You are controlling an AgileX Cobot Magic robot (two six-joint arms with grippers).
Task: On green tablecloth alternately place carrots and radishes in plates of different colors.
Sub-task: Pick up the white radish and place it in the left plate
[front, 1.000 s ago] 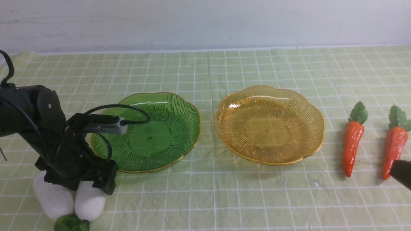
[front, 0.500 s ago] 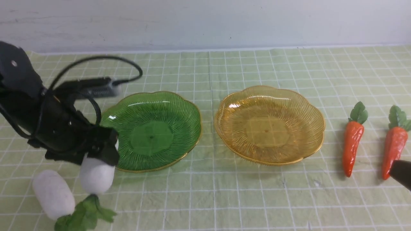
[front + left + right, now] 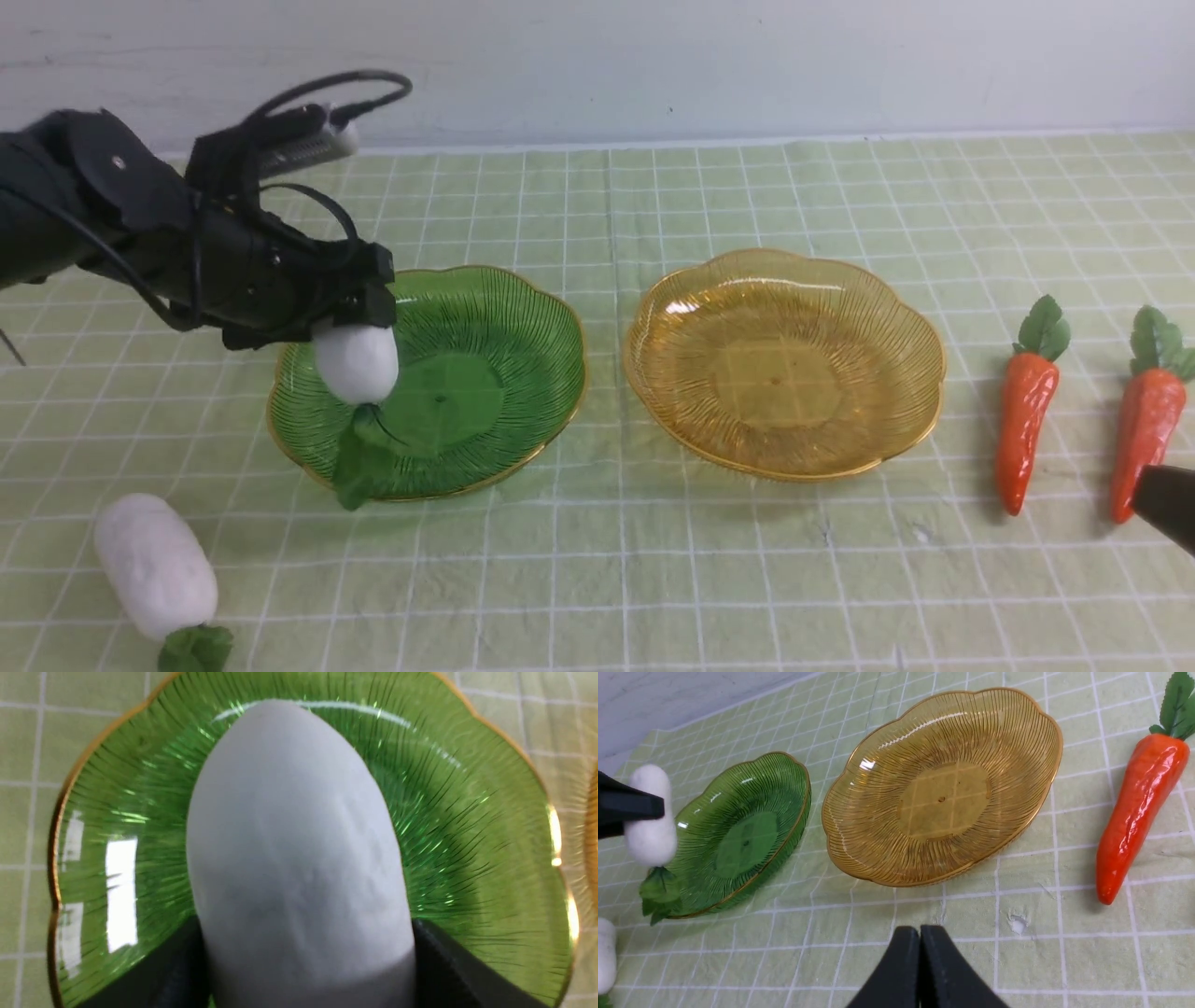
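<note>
Robot's left claw (image 3: 353, 322) is gripping the upper end of a white radish (image 3: 355, 364), jaws spread wide around it. It is holding the radish leaves-down above the left half of the green plate (image 3: 523, 308); whether the dangling leaves are touching the plate cannot be told. At the front right edge of the green tablecloth (image 3: 597, 579), the right claw (image 3: 920, 933) is hovering with its fingers pressed together on nothing. The green plate and amber plate (image 3: 784, 280) are sitting side by side mid-cloth, close but apart. A second radish (image 3: 154, 565) is lying near the front left corner, leaves toward the front edge. An inner carrot (image 3: 1024, 420) and outer carrot (image 3: 1146, 429) are lying apart near the right edge, tips pointing frontward.
</note>
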